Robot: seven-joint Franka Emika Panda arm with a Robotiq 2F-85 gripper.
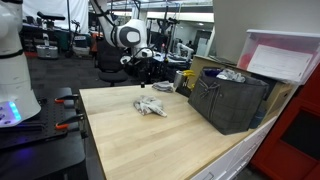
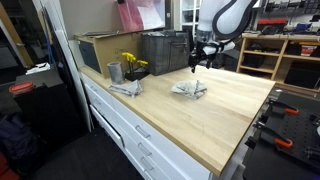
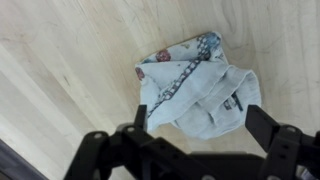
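The cloth [image 3: 195,88] — its lower edge visible between the jaws — shows a blurred pattern.
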